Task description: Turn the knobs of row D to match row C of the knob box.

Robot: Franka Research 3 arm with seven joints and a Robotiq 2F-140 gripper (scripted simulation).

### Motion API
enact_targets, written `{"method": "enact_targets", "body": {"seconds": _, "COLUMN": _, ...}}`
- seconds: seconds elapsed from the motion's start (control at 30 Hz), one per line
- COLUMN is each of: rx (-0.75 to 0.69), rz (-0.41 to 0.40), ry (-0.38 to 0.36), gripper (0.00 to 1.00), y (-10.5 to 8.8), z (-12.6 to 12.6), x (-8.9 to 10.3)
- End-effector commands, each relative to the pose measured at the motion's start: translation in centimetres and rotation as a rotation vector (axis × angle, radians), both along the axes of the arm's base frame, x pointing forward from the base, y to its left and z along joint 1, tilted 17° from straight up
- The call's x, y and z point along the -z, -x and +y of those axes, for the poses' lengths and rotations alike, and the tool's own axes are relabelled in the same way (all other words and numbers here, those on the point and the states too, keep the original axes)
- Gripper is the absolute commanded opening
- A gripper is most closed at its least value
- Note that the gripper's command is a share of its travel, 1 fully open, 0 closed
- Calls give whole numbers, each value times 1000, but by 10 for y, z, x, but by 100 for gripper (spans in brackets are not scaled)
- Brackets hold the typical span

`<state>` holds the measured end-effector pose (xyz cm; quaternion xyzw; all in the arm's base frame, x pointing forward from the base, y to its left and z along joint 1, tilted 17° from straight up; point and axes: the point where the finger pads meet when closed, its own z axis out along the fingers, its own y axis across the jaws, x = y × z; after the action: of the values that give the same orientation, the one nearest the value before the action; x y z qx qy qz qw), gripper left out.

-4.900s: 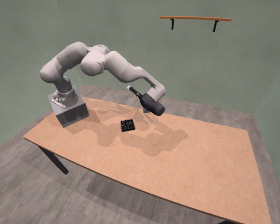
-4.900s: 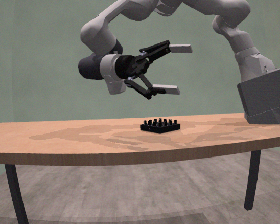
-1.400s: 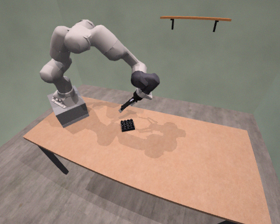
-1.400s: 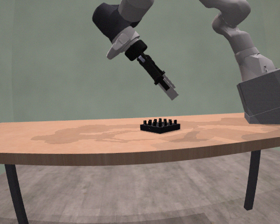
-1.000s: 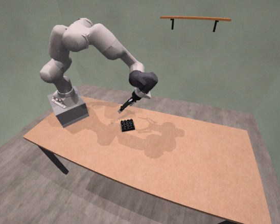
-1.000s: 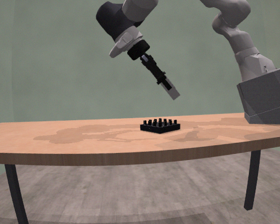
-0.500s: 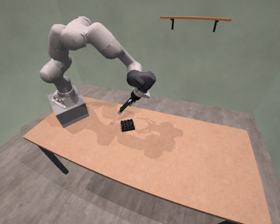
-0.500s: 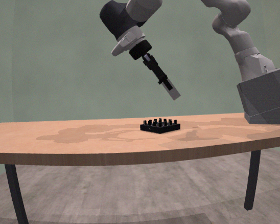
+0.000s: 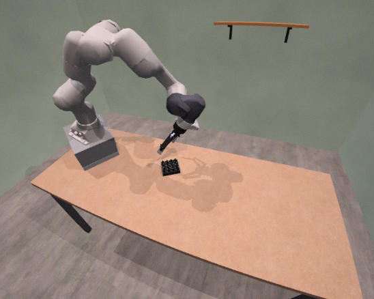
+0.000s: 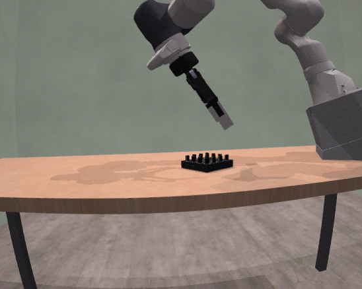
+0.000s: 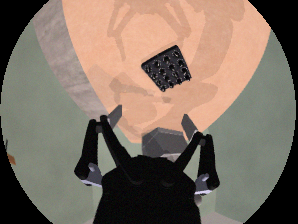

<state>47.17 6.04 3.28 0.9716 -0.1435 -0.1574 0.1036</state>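
The black knob box (image 9: 170,173) (image 10: 194,165) (image 11: 158,72) stands flat on the wooden table (image 9: 261,205) (image 10: 87,188) (image 11: 225,30). Several upright black knobs stand in rows on its top. The knob lines, marks, printed names and the socket are too small to read, so which row is which I cannot tell. My gripper (image 9: 160,151) (image 10: 226,125) (image 11: 152,114) is open and empty. It hangs tilted, well above the table, with its fingertips off to the robot base's side of the box and touching nothing. In the wrist view the box lies beyond the fingertips.
The grey base block (image 9: 98,150) (image 10: 345,125) (image 11: 162,141) of the arm stands at one end of the table. A wooden shelf (image 9: 261,24) hangs on the wall, far from the arm. Shadows of the arm fall on the table around the box.
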Motion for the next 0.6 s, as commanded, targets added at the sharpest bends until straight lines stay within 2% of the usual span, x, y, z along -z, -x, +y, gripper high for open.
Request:
{"method": "enact_targets", "body": {"seconds": 0.0, "rx": -64, "rz": -38, "ry": -10, "gripper": 100, "y": -4, "z": -5, "x": 1}}
{"method": "enact_targets", "body": {"seconds": 0.43, "rx": -64, "rz": -38, "ry": -10, "gripper": 100, "y": -4, "z": -5, "x": 1}}
{"method": "enact_targets", "body": {"seconds": 0.47, "rx": -117, "rz": -75, "ry": -10, "gripper": 100, "y": -3, "z": -12, "x": 3}}
{"method": "enact_targets", "body": {"seconds": 0.57, "rx": -125, "rz": -81, "ry": -10, "gripper": 100, "y": -3, "z": -14, "x": 3}}
